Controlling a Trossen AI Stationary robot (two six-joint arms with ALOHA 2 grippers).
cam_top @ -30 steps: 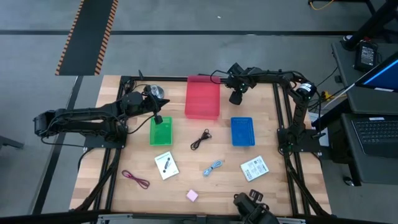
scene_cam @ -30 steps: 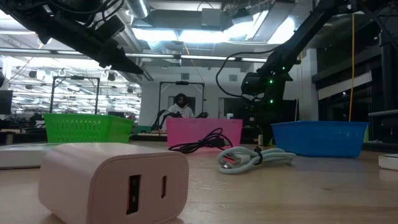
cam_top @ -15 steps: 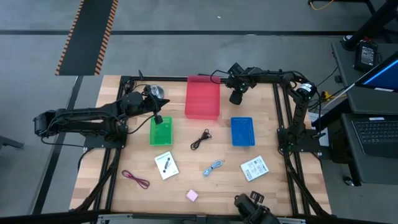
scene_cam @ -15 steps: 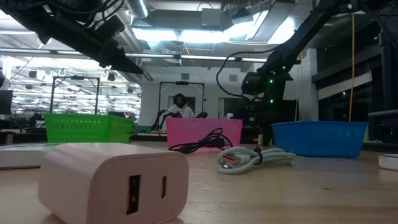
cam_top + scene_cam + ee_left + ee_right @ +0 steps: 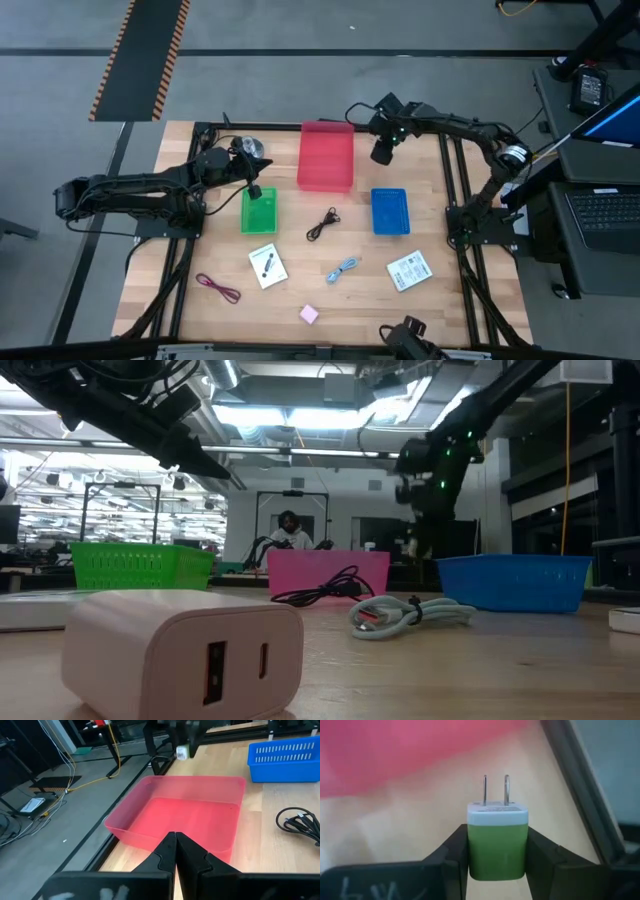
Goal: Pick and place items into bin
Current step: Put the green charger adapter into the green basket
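Tabletop beyond; green plug cube (image 5: pixel 496 845) prongs away from wrist.

No writing can be read anywhere in these views.
The two white cards (image 5: pixel 267 265) (image 5: pixel 408 271) on the table carry dark print, but it is too small to make out, and the black and orange striped strip (image 5: pixel 142 55) on the floor is only a pattern with no words. The pink charger (image 5: pixel 185 650), the green plug (image 5: pixel 496 843) and the baskets show no label or brand that can be told.
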